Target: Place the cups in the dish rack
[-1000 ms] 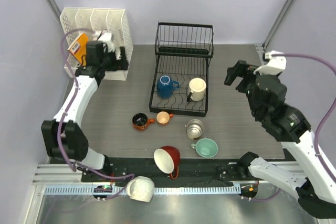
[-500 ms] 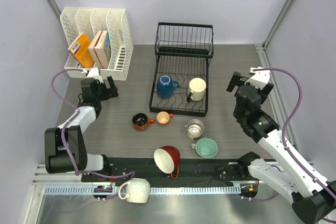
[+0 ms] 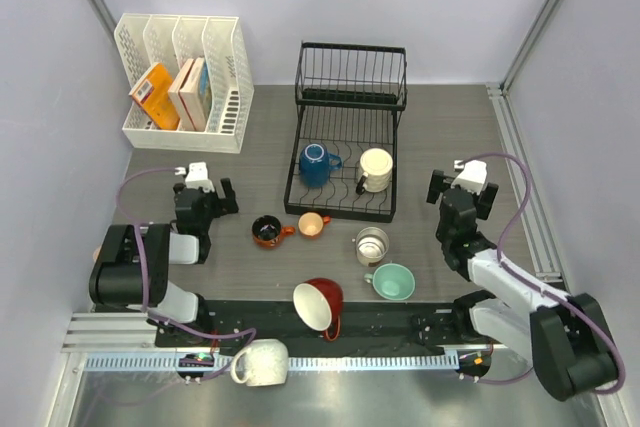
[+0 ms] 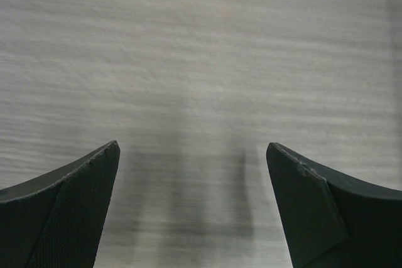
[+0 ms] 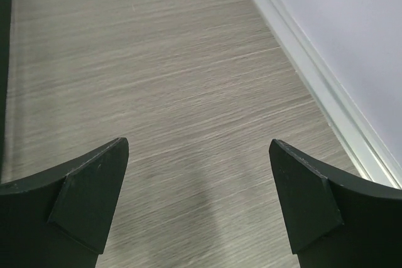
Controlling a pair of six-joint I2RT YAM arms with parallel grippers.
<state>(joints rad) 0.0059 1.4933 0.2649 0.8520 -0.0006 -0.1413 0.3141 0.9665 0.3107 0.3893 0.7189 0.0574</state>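
1. The table (image 3: pixel 440 127) has a matt grey wood-grain surface.
2. The dish rack (image 3: pixel 350 72) is thin black wire.
3. The steel cup (image 3: pixel 372 244) looks like shiny metal; the red cup (image 3: pixel 320 304) is glossy.
4. The file organizer (image 3: pixel 226 67) is white slotted plastic.
5. The fingers (image 4: pixel 63 211) of the left gripper (image 4: pixel 193 147) are matt black.

I work in a lab test cell: plain lavender walls (image 3: pixel 440 7), aluminium framing (image 3: pixel 545 17), grey counter (image 3: pixel 440 127).

2 cups (image 3: pixel 318 163) sit in the dish rack (image 3: pixel 350 72); 6 cups (image 3: pixel 371 245) lie before it.
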